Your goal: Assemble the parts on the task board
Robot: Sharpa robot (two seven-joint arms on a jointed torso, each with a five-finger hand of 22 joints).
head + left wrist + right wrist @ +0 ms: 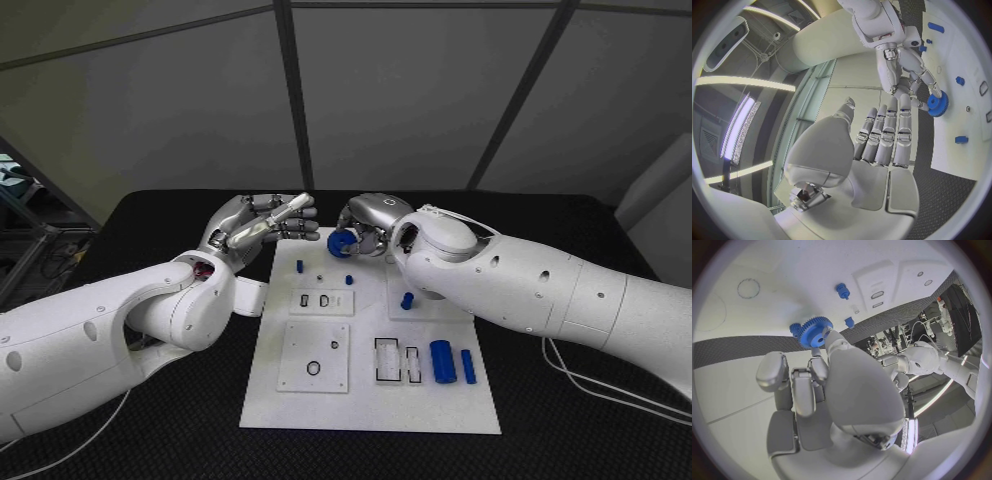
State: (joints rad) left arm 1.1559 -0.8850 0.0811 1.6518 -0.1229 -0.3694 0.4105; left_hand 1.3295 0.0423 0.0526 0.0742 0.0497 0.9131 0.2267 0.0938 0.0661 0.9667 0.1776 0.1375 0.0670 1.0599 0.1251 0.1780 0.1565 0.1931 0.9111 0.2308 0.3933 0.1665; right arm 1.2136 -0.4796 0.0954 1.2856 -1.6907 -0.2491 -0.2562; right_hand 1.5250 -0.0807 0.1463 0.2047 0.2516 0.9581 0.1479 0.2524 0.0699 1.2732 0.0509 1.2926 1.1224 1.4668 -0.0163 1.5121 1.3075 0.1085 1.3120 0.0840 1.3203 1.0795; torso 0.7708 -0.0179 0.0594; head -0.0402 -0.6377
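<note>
A toothed blue gear point(342, 244) is pinched by the right hand point(372, 224) over the smooth white task board point(372, 405); left hand point(257, 226) spread, holding nothing.

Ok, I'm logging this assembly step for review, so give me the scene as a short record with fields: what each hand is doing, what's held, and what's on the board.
left hand: holds nothing, fingers extended, beside the board's far left corner
right hand: grips the blue gear at its fingertips
gear position: over the far end of the task board
loose parts: two blue cylinders lying side by side on the board
standing parts: small blue pegs on the board
</note>
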